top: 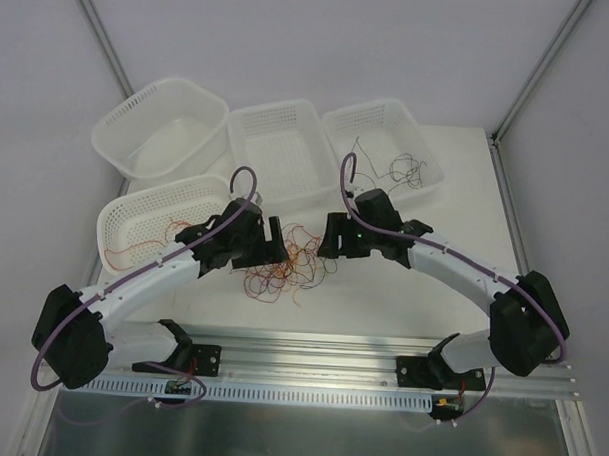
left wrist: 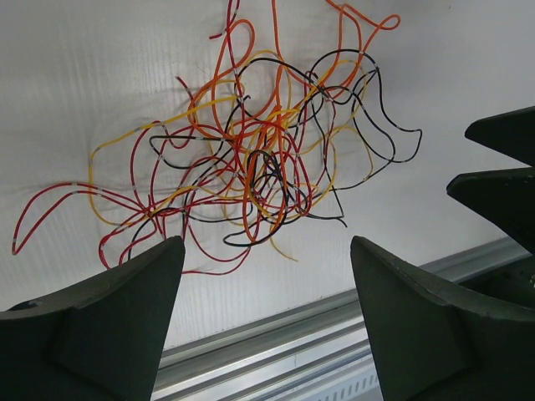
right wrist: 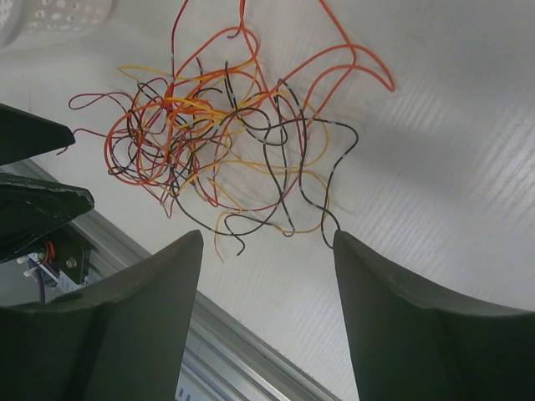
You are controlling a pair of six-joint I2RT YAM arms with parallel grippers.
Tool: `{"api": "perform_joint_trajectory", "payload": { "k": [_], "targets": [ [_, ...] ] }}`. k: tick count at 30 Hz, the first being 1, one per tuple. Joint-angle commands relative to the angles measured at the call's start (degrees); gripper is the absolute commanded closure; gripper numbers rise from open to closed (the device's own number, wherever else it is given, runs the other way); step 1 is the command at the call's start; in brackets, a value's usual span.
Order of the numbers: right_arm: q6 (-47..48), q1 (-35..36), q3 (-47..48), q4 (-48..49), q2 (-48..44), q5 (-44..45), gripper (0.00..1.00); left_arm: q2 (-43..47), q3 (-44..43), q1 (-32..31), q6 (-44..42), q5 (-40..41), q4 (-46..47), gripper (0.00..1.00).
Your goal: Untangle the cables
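White table under your arms: a few strands already lie in the left basket; your left gripper gapes wide and empty, the cables knotted just beyond its fingertips; your right gripper stands open and empty, knot just ahead; most untangling is left

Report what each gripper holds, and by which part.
Nothing is held. The left gripper and the right gripper are both open and empty above the tangled cables.

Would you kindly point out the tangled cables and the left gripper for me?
tangled cables (left wrist: 259, 171), left wrist view, the knot's dense middle.
left gripper (left wrist: 263, 251), left wrist view, midway between its fingertips.
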State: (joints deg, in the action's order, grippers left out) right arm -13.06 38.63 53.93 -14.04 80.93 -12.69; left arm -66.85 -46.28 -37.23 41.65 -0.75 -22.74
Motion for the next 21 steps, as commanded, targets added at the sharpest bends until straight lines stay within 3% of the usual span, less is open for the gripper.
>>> {"api": "perform_joint_trajectory", "payload": {
  "k": [1,10,13,17,21],
  "targets": [
    [-2.49,0.57,-2.07,7.80,-0.68,0.91,0.33,-0.21,0.75,-2.14,4.14,4.70,0.77,0.19],
    [-4.61,1.01,-5.41,13.78,4.67,1.36,0.33,-3.55,-0.12,-4.34,8.45,7.61,0.86,0.30],
    [-4.52,1.01,-6.20,15.80,6.96,-0.58,0.37,-3.64,0.14,-4.69,9.59,7.96,0.77,0.30],
    [-4.08,0.31,-8.31,15.10,7.58,-0.15,0.53,-2.15,0.67,-4.78,10.64,8.40,0.68,0.30],
    [-3.55,-3.21,-10.51,12.48,6.01,0.55,0.88,-1.62,0.32,-4.78,10.21,7.35,0.33,0.30]
  ]
}}
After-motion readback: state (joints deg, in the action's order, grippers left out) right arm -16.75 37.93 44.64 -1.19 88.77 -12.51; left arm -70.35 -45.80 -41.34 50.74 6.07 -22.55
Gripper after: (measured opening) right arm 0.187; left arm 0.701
